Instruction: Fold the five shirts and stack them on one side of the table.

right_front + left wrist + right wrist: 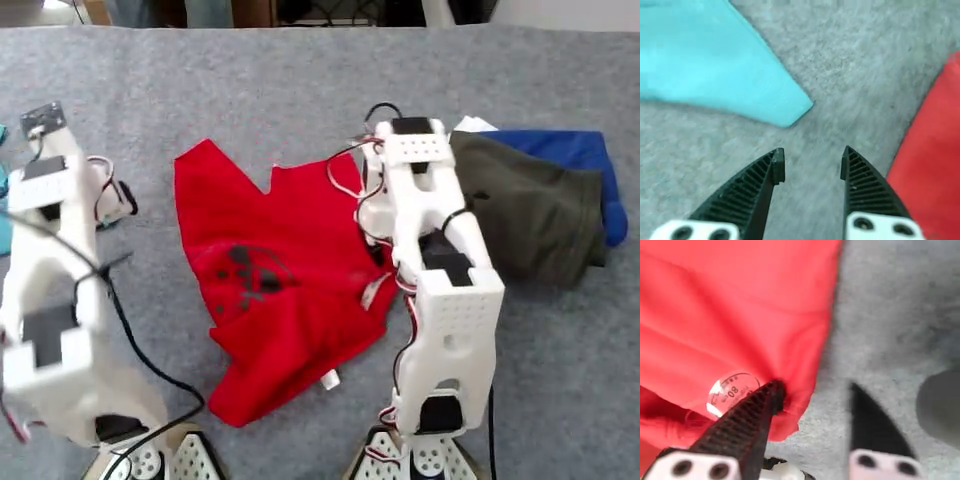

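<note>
A red shirt with a dark print lies rumpled and unfolded in the middle of the table. My right arm stands over its right edge. My right gripper is open, with one finger over the red shirt's hem and the other over bare grey table. My left gripper is open above the grey table, between the corner of a teal shirt and the red shirt's edge. It holds nothing. At the right, an olive shirt lies folded on a blue shirt.
The grey table cover runs bare along the back and at the front right. A sliver of the teal shirt shows at the left edge. My left arm stands along the left side. A bit of white cloth peeks from under the folded stack.
</note>
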